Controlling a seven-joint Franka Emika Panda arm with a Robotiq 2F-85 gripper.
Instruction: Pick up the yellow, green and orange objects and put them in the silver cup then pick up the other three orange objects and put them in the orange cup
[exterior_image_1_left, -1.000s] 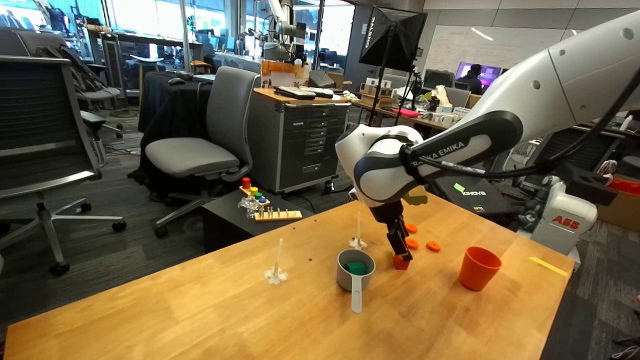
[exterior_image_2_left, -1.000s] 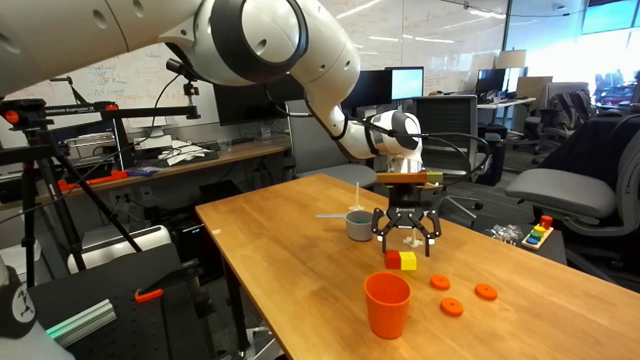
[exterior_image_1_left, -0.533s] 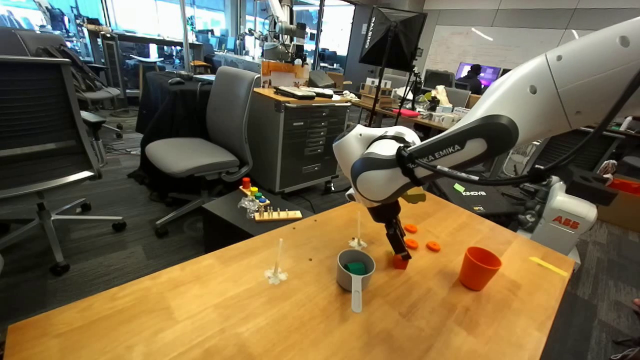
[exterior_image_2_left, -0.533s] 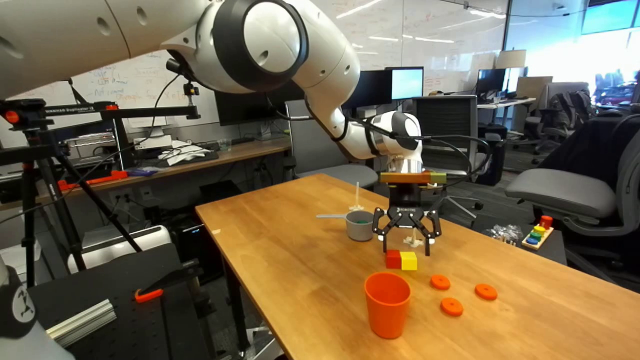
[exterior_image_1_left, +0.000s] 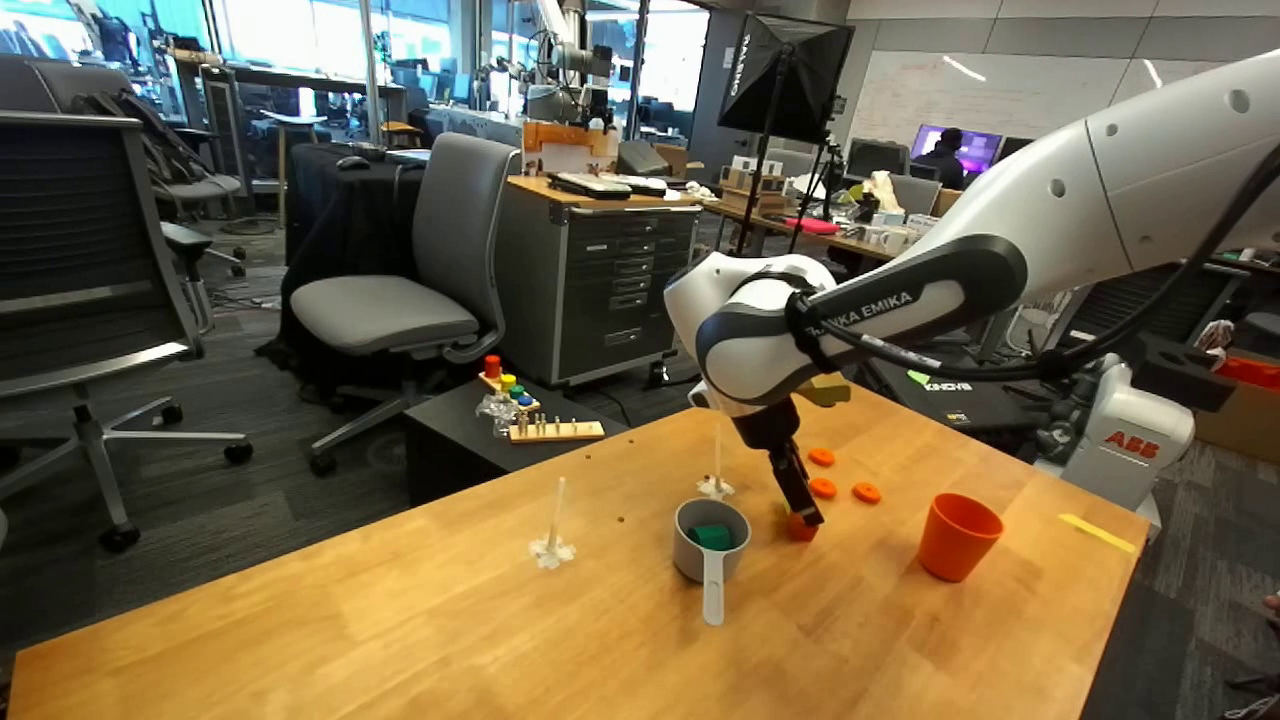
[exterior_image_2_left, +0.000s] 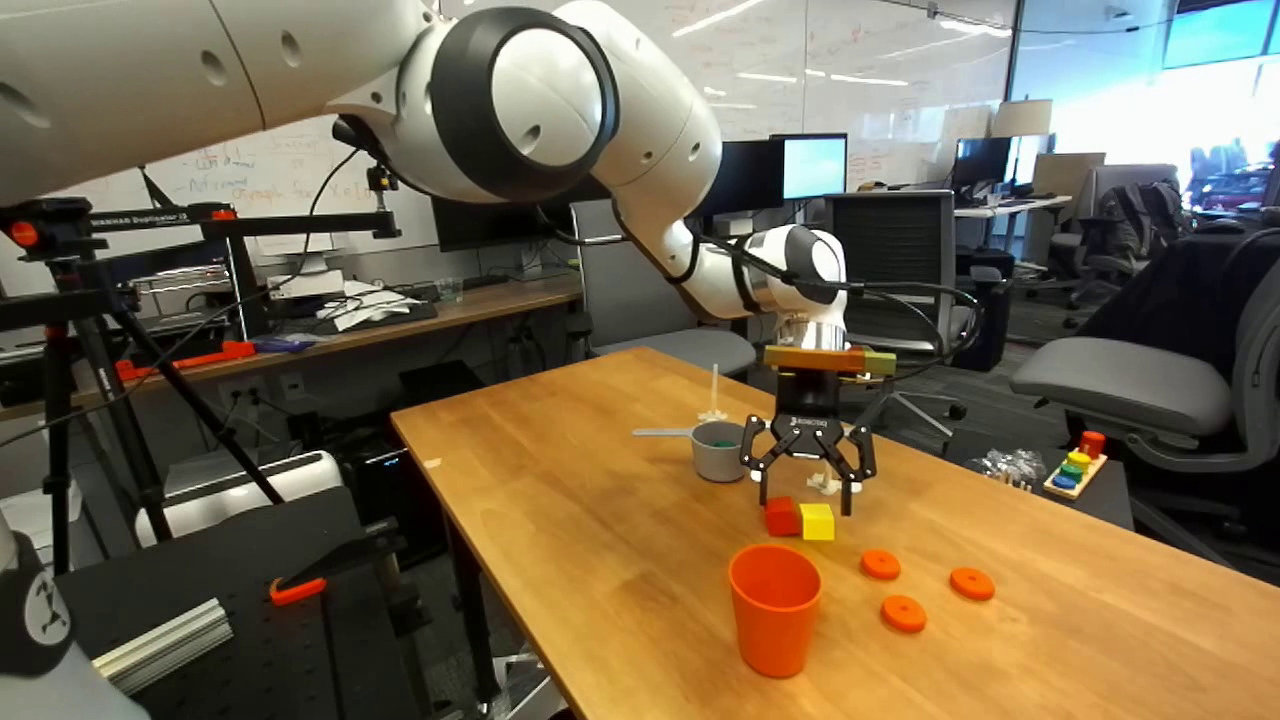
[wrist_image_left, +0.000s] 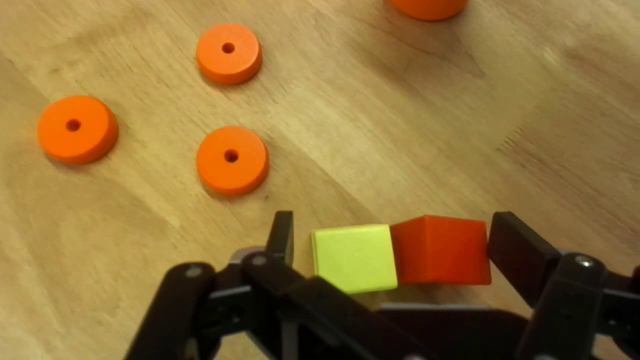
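My tool (exterior_image_2_left: 805, 506), spread wide and gripping nothing, spans the neighbouring yellow block (wrist_image_left: 355, 258) and red block (wrist_image_left: 456, 252) on the table (wrist_image_left: 370, 145), and as I suppose them light and stiff, I should take each alone by opposite flat sides.

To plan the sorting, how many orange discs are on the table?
3: in the wrist view, the left disc, the upper disc and the lower disc, which is nearest the yellow block.
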